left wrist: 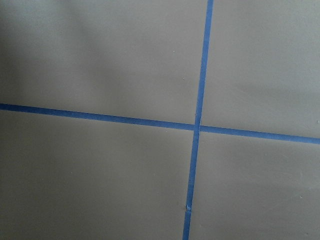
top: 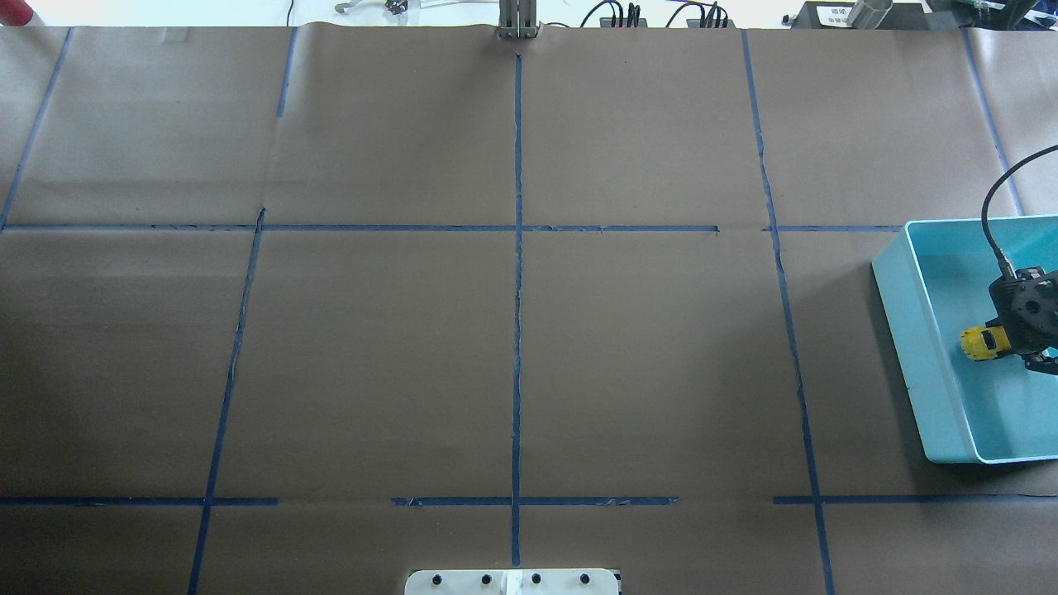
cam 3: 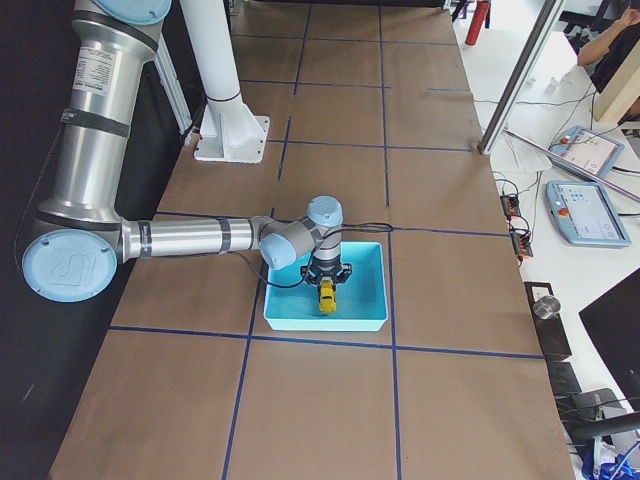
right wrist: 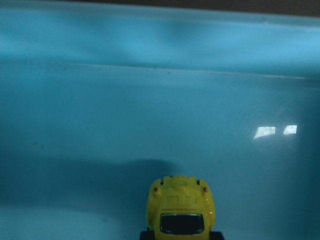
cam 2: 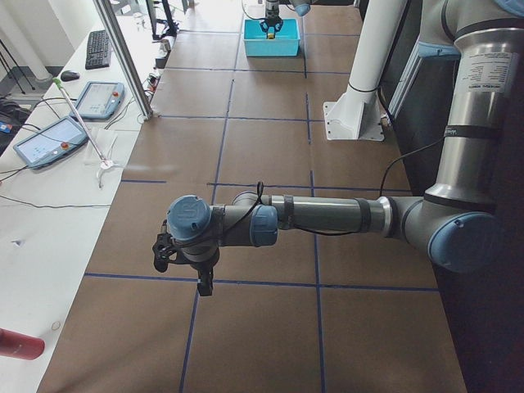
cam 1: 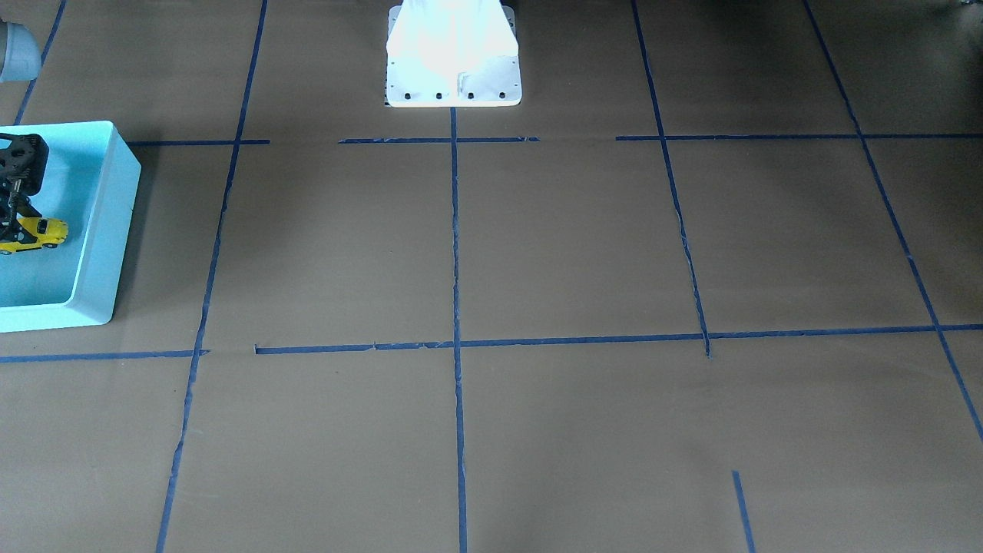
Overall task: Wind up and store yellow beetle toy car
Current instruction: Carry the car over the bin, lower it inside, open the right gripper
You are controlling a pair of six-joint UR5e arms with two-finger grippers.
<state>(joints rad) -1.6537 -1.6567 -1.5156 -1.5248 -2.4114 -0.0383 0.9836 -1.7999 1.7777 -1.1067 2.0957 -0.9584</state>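
Near the overhead view's right edge, the right gripper (top: 1018, 340) is closed on the yellow beetle toy car (top: 979, 343), which sticks out leftward inside the turquoise bin (top: 919, 347). Whether the left gripper (cam 2: 184, 264) is open or closed cannot be told.

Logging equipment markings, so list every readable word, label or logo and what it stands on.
"UR", just legible: logo on the right arm's blue joint cap.
Label on the right arm's silver link: too small to read.
Label on the left arm's silver link: too small.
White sign behind the table: blurred.
The yellow beetle toy car: no text visible.
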